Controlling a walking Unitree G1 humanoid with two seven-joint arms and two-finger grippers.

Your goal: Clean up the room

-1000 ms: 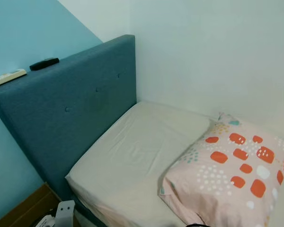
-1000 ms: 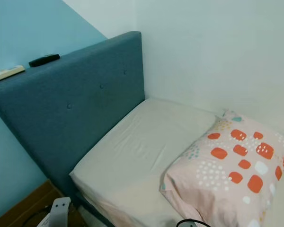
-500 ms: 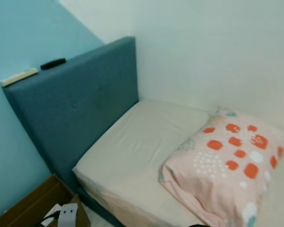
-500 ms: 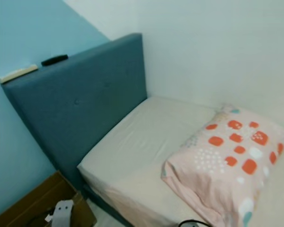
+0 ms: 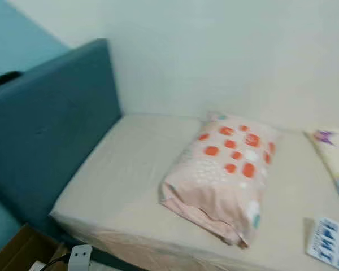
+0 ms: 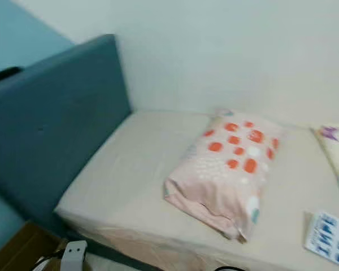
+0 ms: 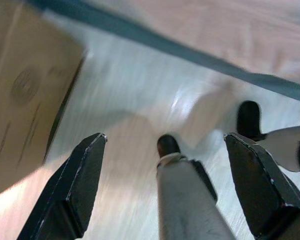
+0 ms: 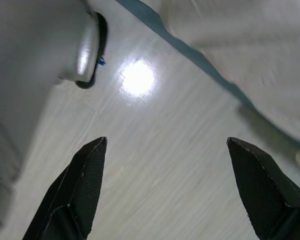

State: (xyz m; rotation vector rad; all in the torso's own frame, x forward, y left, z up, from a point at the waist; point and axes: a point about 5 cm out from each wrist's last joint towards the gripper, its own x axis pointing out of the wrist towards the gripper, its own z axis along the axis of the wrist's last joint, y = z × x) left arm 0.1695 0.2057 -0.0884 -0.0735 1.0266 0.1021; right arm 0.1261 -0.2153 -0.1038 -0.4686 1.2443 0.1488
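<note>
Lying across the middle of the bed (image 5: 130, 186) is a pink pillow (image 5: 223, 172) with orange and white patches, its open end turned toward the near edge of the mattress and its far end close to the white wall (image 5: 226, 56). The sheet under it is pale cream and a little creased. Off to the right, at the edge of the head views, a second pillow (image 5: 334, 164) with a light, colourful print rests on the same sheet, well apart from the pink one. Nearer the front right corner lies a flat white pack with blue markings (image 5: 329, 243); the print is too blurred to read.

At the left end of the bed stands a blue padded headboard (image 5: 51, 135), and a dark object (image 5: 4, 78) sits on its top edge. Below the mattress corner, down on the left, a brown cardboard box (image 5: 17, 251) stands on the floor, with a small white piece (image 5: 80, 257) just beside it.

Both arms hang low beside the bed. The left pincer (image 7: 165, 185) has its fingers spread wide over the pale floor (image 7: 140, 75), with the cardboard box and the bed's blue base in its view. The right pincer (image 8: 167, 185) is also spread wide, holding nothing, above the shiny floor near the bed's edge.
</note>
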